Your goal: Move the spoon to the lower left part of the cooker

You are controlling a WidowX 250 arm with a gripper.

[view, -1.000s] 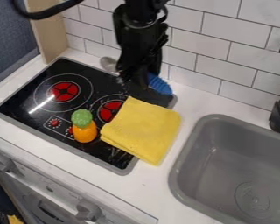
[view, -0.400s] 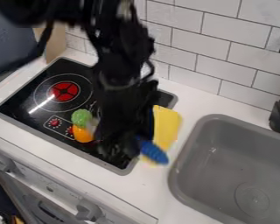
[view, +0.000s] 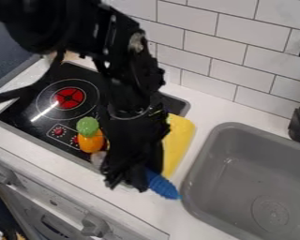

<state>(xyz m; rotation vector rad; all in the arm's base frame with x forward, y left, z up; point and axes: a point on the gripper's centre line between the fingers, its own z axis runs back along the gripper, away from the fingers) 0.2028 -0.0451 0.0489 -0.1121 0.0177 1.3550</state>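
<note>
Held in the jaws of a black gripper (view: 129,183), at lower centre: a spoon (view: 162,185) with a ridged blue handle and a grey bowl. Jaws closed on the spoon, with the handle poking out toward the lower right and the bowl showing on the other side, to the left. Down from the upper left of the frame, a bulky black robot arm (view: 127,70), bent over the middle of the scene and hiding much of what lies behind.

Spoon slanted in the picture: bowl by the lower edge of the black cooker (view: 21,110), just beside an orange toy (view: 90,143) with a green top; handle farther right, in front of the counter (view: 209,206), its end near the rim of the sink. Cannot tell whether touching any surface beneath.

At left and centre, set into the white counter: the cooker, with a red ring marking in plain view and small red dials near its lower edge. On the lower part of the cooker, the toy. Behind the gripper and to its right, a folded yellow cloth (view: 179,140), partly covered from sight. At lower right, a grey sink (view: 240,164), with a black tap (view: 299,124) at the right edge of the frame. Across the top, a white tiled wall (view: 246,42). At lower left, below the counter, a grey knob (view: 95,226) on the front panel.
</note>
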